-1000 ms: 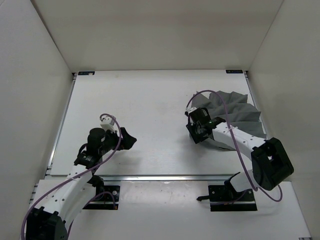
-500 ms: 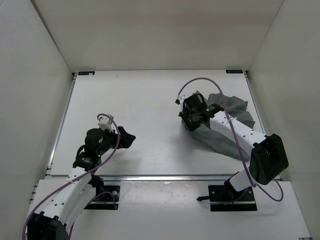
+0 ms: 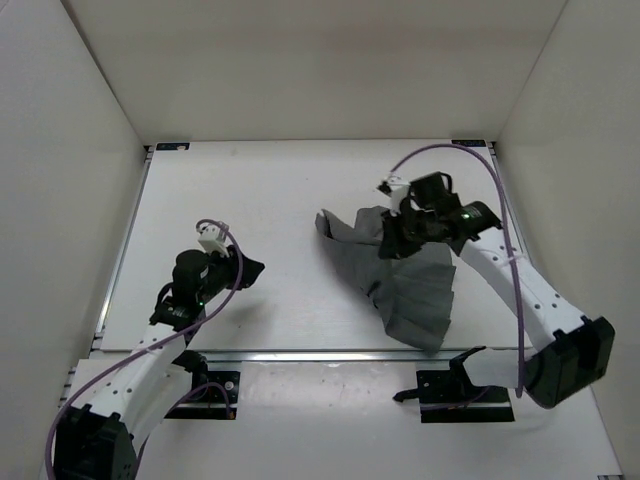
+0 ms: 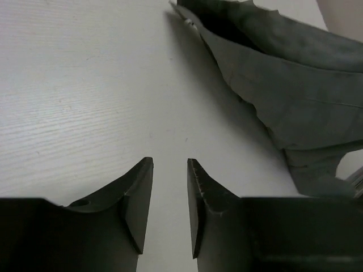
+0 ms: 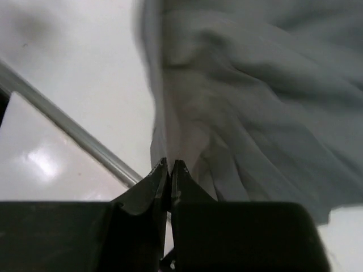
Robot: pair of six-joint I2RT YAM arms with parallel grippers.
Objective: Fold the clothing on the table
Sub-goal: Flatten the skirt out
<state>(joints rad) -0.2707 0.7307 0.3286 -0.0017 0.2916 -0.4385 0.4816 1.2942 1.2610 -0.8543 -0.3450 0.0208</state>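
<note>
the right tool [image 3: 397, 238], pinching the creased dark grey fabric garment [image 3: 405, 288], has dragged it from the far right corner toward the middle of the flat white counter [image 3: 260, 195], ready for flattening, while the left tool [image 4: 170, 170], narrowed but empty, waits apart.

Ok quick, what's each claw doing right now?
Left claw: slightly open, holding nothing.
Right claw: closed, pinching the clothing.
</note>
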